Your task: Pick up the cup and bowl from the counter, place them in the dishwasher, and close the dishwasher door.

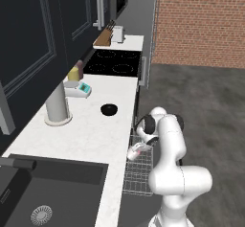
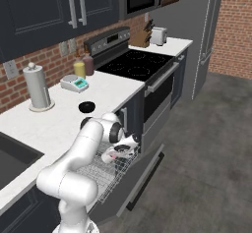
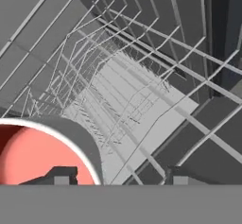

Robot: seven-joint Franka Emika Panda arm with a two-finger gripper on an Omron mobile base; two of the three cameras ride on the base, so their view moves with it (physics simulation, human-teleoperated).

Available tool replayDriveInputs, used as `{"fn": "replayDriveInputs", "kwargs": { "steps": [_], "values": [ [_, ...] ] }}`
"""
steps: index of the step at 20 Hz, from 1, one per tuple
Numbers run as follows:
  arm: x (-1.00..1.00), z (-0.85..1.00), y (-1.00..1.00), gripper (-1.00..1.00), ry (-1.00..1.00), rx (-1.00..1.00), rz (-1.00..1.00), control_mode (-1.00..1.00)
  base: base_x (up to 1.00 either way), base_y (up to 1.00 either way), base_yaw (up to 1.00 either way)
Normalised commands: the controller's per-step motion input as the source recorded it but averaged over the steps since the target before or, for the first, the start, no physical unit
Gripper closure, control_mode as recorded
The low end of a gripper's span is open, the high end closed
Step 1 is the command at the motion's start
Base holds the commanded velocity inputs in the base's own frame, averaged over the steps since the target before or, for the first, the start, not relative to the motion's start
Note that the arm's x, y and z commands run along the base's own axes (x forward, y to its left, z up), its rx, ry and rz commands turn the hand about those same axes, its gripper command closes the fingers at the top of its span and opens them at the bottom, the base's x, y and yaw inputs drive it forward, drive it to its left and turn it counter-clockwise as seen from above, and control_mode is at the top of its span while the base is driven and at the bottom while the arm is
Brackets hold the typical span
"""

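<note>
Over the silver wire-grid rack (image 1: 139,171) of the pulled-out dishwasher (image 2: 130,183), the white arm's two-finger gripper (image 3: 118,178) points down with its dark tips spread apart; the small pale grey cup with the red-pink inside (image 3: 35,157) sits tilted at about eight o'clock in the hand view, one fingertip (image 3: 59,176) inside its rim, and I cannot tell whether it is gripped. Farther off, at about eleven o'clock from the gripper, the shallow glossy black bowl (image 1: 109,109) rests on the white speckled stone counter (image 1: 91,130).
</note>
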Motion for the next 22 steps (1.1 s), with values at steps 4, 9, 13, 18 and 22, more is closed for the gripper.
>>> {"fn": "replayDriveInputs", "kwargs": {
  "steps": [4, 9, 13, 18, 22],
  "values": [
    [-0.87, -0.53, -0.78, -1.0, 0.0, 0.0, 0.02, -1.0, 0.0, 0.0, 0.0],
    [-0.31, 0.21, 0.05, -1.0, -0.03, -0.01, 0.0, -1.0, 0.0, 0.0, 0.0],
    [-0.28, 0.62, 0.17, -1.0, -0.02, -0.05, 0.0, -1.0, 0.0, 0.0, 0.0],
    [-0.62, 0.65, 0.22, -1.0, -0.01, -0.03, 0.0, -1.0, 0.0, 0.0, 0.0],
    [-0.82, 0.7, 0.21, -1.0, 0.0, 0.0, 0.0, -1.0, 0.0, 0.0, 0.0]
  ]
}}
